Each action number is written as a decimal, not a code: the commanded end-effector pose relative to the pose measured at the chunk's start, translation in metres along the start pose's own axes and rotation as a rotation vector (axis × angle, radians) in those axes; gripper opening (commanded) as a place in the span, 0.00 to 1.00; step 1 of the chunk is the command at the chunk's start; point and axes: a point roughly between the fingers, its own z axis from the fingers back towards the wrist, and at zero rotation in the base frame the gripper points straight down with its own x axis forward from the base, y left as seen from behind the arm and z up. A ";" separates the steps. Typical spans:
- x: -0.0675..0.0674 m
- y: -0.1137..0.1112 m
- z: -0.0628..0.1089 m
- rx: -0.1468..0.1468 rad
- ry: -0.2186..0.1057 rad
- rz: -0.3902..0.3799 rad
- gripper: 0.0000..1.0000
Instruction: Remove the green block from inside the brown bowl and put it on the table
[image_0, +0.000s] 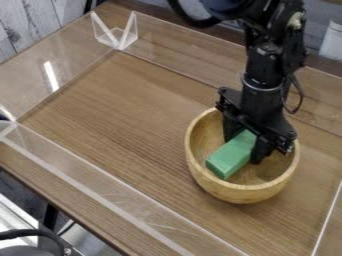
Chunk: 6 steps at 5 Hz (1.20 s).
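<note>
**Over the bowl: block in the claw's grip**

Toward the near right corner of the counter (120, 120) sits the brown bowl (201, 168), round, thick-walled, pale wood with visible grain. Its rim is close to the clear wall along the right edge.

Black arm (274, 45) comes down from the top of the view, wrist pointing straight down into the bowl. Claw (257, 140) is closed tight on the upper end of the green block (230, 158). Black fingers (277, 138) cover that end of the block; exact contact points are hidden behind them.

Block hangs tilted, upper end at the claw, lower end slanting down toward the near left inside wall of the bowl. Lower end is within the rim outline. Cannot tell whether it touches the bowl floor or hangs just clear.

Counter surface is brown wood grain, boxed by low clear acrylic walls (80, 175). A small clear folded stand (118, 30) sits at the far left corner, well apart from the bowl. A cable runs along the arm's right side.
</note>
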 end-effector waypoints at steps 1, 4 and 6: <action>0.011 0.004 0.013 0.001 -0.051 0.009 0.00; 0.011 0.005 0.013 -0.005 -0.047 0.004 0.00; 0.011 0.009 0.020 -0.010 -0.054 0.010 0.00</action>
